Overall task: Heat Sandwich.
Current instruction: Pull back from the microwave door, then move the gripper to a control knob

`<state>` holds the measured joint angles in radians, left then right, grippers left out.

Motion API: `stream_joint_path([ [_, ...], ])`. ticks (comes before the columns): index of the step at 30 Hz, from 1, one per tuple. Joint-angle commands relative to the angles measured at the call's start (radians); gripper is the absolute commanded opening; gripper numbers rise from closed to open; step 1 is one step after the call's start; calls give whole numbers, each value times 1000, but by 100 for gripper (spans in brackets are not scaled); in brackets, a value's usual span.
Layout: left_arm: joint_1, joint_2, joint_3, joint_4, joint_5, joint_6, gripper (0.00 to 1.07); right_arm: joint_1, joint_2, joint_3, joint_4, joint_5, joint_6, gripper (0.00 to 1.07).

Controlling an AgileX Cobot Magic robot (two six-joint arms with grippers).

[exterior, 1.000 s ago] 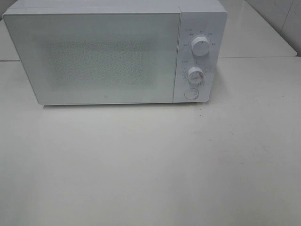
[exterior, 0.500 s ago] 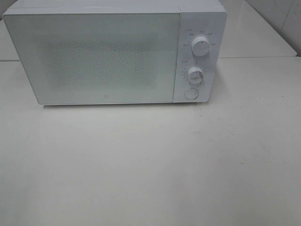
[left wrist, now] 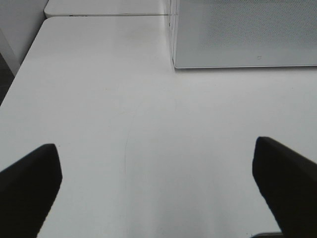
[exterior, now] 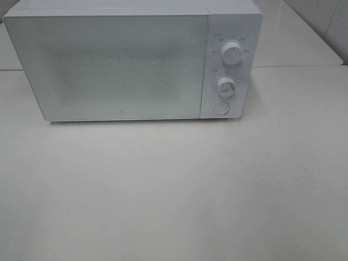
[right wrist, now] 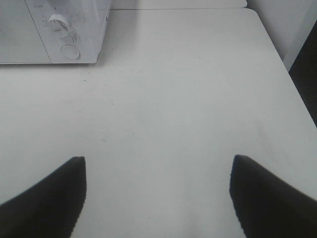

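The white microwave (exterior: 130,62) stands at the back of the table with its door shut; no warm tint shows behind the speckled door window. The sandwich is hidden from every view. Two knobs (exterior: 232,54) and a round button sit on the panel at the microwave's right. Neither arm appears in the exterior high view. In the left wrist view my left gripper (left wrist: 157,171) is open over bare table, with the microwave's lower corner (left wrist: 247,34) ahead. In the right wrist view my right gripper (right wrist: 158,183) is open over bare table, the control panel (right wrist: 67,29) ahead.
The white table (exterior: 174,190) stretches in front of the microwave. A second table surface (exterior: 296,38) adjoins at the back right. The table's side edges show in both wrist views, with dark floor (right wrist: 304,74) beyond.
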<state>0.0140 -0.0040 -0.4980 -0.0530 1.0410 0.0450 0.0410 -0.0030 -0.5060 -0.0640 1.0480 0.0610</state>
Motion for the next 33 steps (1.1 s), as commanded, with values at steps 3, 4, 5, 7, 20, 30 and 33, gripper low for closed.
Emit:
stream_joint_path([
  [3, 4, -27, 3, -7, -13, -8, 104, -7, -27, 1, -6, -10, -3, 76],
  [4, 4, -27, 3, -7, -13, -8, 104, -7, -27, 1, -6, -10, -3, 76],
  [5, 4, -27, 3, -7, -13, -8, 104, -7, -27, 1, -6, -10, -3, 76],
  [7, 4, -27, 3, -7, -13, -8, 104, -7, -27, 1, -6, -10, -3, 76],
  [20, 4, -27, 3, -7, -13, -8, 104, -7, -25, -7, -5, -14, -2, 76],
  [30, 4, -27, 3, -7, -13, -8, 104, -7, 122, -58, -6, -68, -3, 76],
  [33, 4, -27, 3, -7, -13, -8, 104, -7, 188, -58, -6, -125, -2, 76],
])
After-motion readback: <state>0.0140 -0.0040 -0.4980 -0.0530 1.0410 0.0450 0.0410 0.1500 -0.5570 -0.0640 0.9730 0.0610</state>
